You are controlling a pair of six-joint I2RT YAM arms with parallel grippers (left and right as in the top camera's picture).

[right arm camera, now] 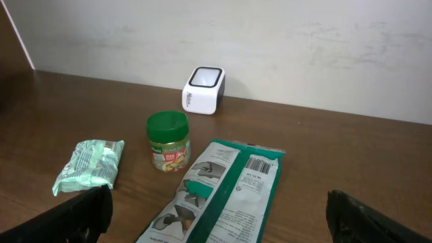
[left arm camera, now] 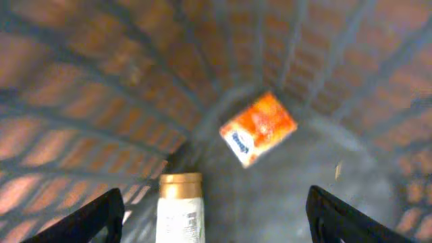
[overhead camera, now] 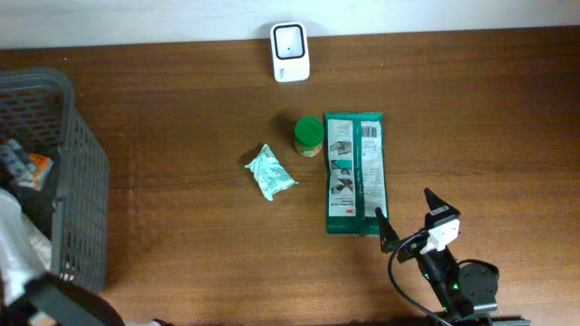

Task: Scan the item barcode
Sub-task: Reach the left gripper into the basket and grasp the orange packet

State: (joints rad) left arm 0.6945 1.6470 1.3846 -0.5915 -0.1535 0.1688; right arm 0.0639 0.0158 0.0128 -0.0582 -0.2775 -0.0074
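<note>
Right pincer (overhead camera: 402,201): jaws stood wide apart, holding nothing. Just ahead of it lay one long green pouch (overhead camera: 355,172), barcode up. Beyond were one green-lidded jar (overhead camera: 309,136) and one pale packet (overhead camera: 270,172) to the left. One white scanner (overhead camera: 290,40) sat farthest, near the table (overhead camera: 489,118) edge, with open wood to the right. Left pincer (left arm camera: 214,202): jaws apart, inside the basket (left arm camera: 81,81), above one orange packet (left arm camera: 258,128) and one bottle (left arm camera: 179,209).

Jar (overhead camera: 309,136) beside packet (overhead camera: 355,172), before scanner (overhead camera: 290,52)
</note>
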